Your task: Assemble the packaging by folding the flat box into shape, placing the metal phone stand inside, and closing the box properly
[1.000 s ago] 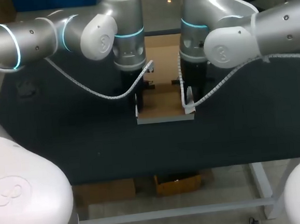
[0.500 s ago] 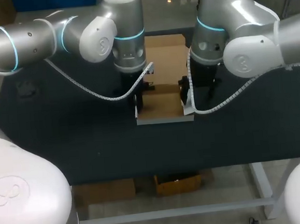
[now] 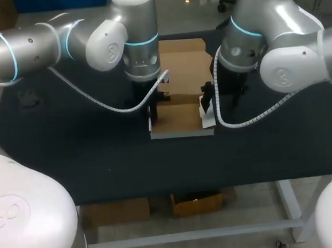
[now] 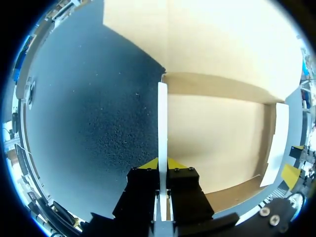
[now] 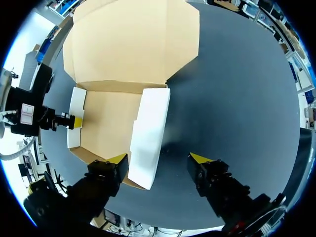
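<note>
Both tools stand at the box (image 3: 177, 118) in the head view: the left tool (image 3: 152, 109) is down at its left edge and the right tool (image 3: 207, 100) hangs just beside its right edge. The half-folded box lies mid-worktop (image 3: 88, 159) with its big lid panel (image 3: 181, 59) flat behind. From the left wrist, the left tool is clamped narrow on the white left side flap (image 4: 162, 113), holding it upright beside the box's brown floor. From the right wrist, the right tool gapes wide and grips nothing. The white right side flap (image 5: 148, 128) leans outward between its fingers, close against one and well apart from the other. By my reading the step in hand is raising the side walls. The next move calls for the right tool to bring its flap upright to match the left one, without dragging the box. Compared with a second ago, the right tool has risen slightly and opened wider, still astride the flap, while the left arm has kept its place.
</note>
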